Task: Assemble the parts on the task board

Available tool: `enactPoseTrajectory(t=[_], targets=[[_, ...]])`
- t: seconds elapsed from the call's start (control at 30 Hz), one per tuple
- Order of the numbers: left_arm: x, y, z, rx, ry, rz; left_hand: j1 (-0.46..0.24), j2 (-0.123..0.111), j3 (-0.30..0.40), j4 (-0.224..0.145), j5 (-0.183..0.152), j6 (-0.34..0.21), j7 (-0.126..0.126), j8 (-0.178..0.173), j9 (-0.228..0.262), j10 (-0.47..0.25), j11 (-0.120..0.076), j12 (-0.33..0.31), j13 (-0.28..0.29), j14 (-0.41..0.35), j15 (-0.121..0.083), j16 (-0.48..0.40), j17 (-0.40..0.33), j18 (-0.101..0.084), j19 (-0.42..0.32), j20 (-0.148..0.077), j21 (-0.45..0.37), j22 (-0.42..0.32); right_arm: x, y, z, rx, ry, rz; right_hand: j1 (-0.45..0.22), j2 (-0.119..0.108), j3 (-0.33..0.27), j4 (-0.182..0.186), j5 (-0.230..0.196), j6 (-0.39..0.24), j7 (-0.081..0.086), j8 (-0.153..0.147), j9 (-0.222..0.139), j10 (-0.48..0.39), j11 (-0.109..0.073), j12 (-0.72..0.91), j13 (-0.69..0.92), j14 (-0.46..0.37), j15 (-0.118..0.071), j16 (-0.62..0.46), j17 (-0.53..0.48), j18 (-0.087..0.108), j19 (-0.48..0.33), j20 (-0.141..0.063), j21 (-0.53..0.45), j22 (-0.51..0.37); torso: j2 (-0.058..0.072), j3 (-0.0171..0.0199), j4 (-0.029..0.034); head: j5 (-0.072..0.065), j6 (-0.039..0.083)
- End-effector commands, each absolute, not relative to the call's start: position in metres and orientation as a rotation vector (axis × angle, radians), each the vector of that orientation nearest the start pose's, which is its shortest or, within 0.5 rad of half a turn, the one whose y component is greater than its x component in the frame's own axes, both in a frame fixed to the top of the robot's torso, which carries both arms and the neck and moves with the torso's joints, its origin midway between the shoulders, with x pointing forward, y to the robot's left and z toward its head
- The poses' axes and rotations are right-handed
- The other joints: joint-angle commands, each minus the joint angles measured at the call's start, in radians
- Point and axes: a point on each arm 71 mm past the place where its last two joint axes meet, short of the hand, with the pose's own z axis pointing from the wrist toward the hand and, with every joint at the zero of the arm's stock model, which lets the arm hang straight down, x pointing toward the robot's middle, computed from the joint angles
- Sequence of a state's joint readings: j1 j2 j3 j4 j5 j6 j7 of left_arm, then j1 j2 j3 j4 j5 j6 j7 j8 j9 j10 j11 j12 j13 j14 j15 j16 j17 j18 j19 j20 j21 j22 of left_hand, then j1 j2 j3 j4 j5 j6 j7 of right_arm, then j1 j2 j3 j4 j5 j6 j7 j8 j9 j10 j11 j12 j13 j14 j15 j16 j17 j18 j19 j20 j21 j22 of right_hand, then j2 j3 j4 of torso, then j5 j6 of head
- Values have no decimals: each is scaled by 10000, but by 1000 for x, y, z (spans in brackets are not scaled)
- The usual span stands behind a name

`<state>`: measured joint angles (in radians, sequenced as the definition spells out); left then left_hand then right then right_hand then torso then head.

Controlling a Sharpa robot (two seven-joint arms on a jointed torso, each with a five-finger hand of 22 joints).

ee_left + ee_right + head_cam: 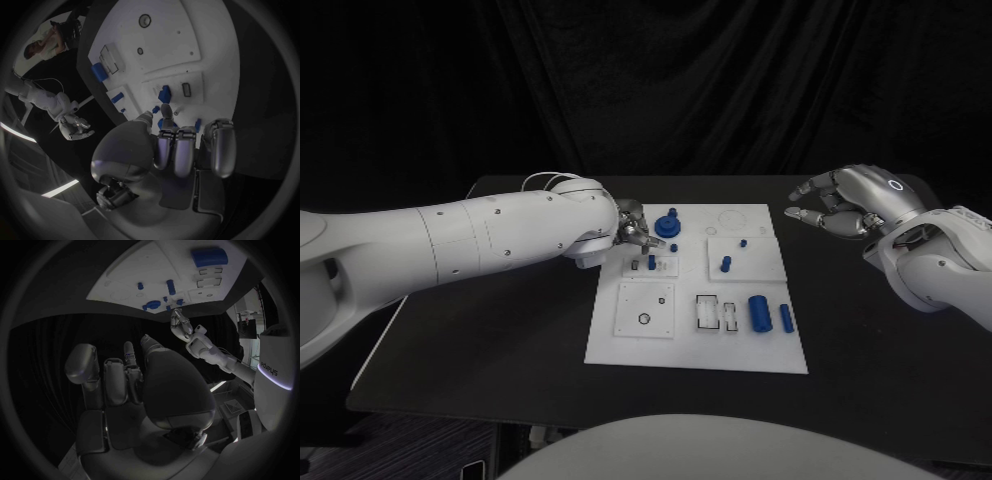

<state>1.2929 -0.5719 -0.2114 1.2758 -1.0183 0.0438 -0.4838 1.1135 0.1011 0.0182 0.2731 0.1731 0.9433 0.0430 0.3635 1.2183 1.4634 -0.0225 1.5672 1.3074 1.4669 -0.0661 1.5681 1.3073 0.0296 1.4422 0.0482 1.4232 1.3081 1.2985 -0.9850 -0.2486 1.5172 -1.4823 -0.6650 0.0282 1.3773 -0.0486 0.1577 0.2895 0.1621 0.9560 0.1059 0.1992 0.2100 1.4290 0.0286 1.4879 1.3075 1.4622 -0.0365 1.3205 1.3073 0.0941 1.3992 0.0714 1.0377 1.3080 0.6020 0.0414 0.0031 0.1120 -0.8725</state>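
one task board (625, 335), eight blue parts (760, 312)

The left hand (629, 232) reaches inward with fingers (167, 116) pinched together, while the right hand (848, 203) hovers, loosely curled.

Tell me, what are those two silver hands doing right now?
Left hand over white task board, fingertips at small blue parts; grip unclear. Right hand off board, curled, empty. Nothing in the way.

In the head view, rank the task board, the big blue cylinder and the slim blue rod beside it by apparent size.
1. task board
2. big blue cylinder
3. slim blue rod, similar in length but clearly thinner
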Motion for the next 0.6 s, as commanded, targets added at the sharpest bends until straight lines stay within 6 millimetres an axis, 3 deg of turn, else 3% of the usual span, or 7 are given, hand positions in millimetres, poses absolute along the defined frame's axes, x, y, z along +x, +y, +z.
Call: enactPoseTrajectory(t=[0.03,0.23,0.6], targets=[[513,154,-248,-1235,23608,-3306,-65,-4,19,66,-52,84,2,-43,-24,1074,31,36,2634,1039,33,27,2635,183,-22,26,-55,1753,468,-275,-185,-1777,13950,5494,-72,29,28,32,67,75,25,-30,-13,17,10,-29,687,140,11,-12,446,28,54,18,3,1347,22,-33,11,-28,-1],[515,153,-249,-1221,23660,-3187,-68,-1,17,67,-39,91,1,-63,-42,1074,31,36,2634,1039,34,27,2635,183,-22,27,-58,1754,468,-276,-185,-1757,13967,5475,-72,29,28,32,67,75,25,-30,-13,17,10,-29,687,140,11,-12,446,28,54,18,3,1347,18,-8,32,-32,-1],[515,147,-251,-1084,23787,-3164,1,19,49,4,147,152,-1,-251,-201,1074,32,36,2634,1039,36,27,2635,183,-14,33,-65,1766,467,-276,-185,-1760,13990,5486,-90,45,32,32,88,78,24,-35,-19,17,8,-30,684,144,9,-8,449,29,54,16,-2,1346,30,-30,45,4,-1]])
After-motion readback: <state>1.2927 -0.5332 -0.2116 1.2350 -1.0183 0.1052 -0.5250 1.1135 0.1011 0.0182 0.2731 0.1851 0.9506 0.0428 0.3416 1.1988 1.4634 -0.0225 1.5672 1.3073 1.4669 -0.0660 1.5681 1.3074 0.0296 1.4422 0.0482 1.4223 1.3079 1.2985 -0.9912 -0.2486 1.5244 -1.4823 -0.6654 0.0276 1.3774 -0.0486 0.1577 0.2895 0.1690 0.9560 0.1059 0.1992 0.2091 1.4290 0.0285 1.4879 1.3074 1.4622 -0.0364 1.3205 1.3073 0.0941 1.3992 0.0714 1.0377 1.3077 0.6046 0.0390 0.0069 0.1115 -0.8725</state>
